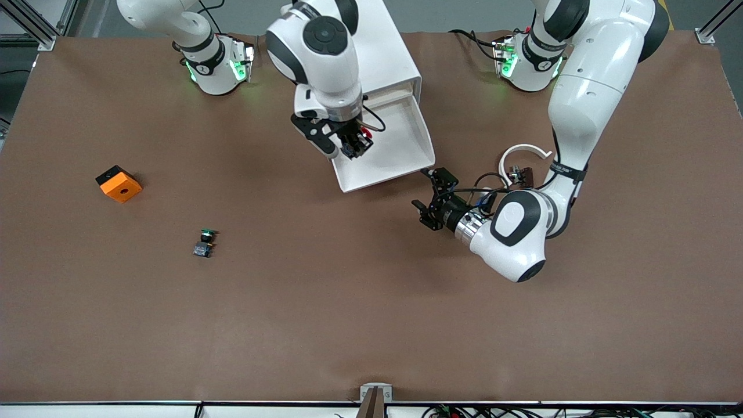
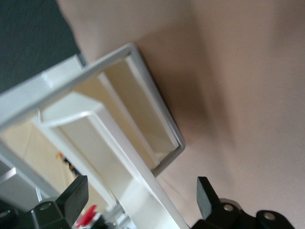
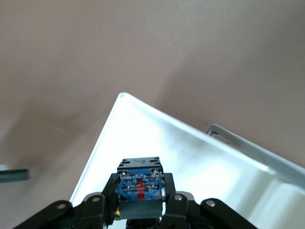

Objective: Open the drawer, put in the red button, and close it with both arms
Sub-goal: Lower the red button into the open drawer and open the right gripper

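A brown counter (image 1: pixel 348 302) carries a white cabinet (image 1: pixel 389 52) between the arm bases; grey floor shows past the counter's edge. The drawer (image 1: pixel 400 162) stands pulled out of the cabinet, its long axis running from the cabinet toward the front camera, its front end nearest that camera. The right end effector (image 1: pixel 353 144) hangs over the drawer, clamped on the red button (image 3: pixel 139 187), whose blue base faces the wrist camera. The left end effector (image 1: pixel 432 200), fingers spread and holding nothing, is held well above the counter near the drawer's front corner. A green button (image 1: pixel 204 242) and an orange block (image 1: pixel 119 184) lie well apart from the cabinet, toward the right arm's end
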Controlling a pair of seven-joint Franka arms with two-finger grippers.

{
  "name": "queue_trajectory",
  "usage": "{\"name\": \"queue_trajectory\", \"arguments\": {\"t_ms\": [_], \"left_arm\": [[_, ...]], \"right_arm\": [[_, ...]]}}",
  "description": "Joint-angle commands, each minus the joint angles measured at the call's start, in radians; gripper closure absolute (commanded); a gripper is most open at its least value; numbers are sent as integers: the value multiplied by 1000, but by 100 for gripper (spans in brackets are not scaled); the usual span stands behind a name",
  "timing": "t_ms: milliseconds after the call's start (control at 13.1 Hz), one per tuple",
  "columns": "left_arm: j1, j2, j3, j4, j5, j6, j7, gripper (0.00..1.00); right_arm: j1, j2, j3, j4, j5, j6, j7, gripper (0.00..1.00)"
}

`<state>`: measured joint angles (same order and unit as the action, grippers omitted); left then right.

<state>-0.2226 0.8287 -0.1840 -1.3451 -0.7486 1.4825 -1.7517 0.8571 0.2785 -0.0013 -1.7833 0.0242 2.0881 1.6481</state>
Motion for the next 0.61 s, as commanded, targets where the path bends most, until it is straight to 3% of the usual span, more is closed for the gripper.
{"name": "queue_trajectory", "arguments": {"t_ms": [0, 153, 229, 305, 534], "left_arm": [[-11, -31, 5, -9, 95, 56, 137, 0], [-11, -36, -2, -9, 153, 120, 243, 0], [-14, -48, -3, -11, 182, 157, 311, 0], [-20, -52, -3, -11, 208, 195, 375, 0], [-21, -65, -2, -14, 294, 326, 565, 0]], "right_arm": [[28, 47, -14, 27, -21, 17, 58, 100], [28, 74, -14, 47, -21, 18, 90, 100], [31, 79, -14, 48, -24, 17, 90, 84], [31, 80, -14, 50, -24, 17, 91, 1], [33, 79, -14, 61, -33, 12, 84, 0]]}}
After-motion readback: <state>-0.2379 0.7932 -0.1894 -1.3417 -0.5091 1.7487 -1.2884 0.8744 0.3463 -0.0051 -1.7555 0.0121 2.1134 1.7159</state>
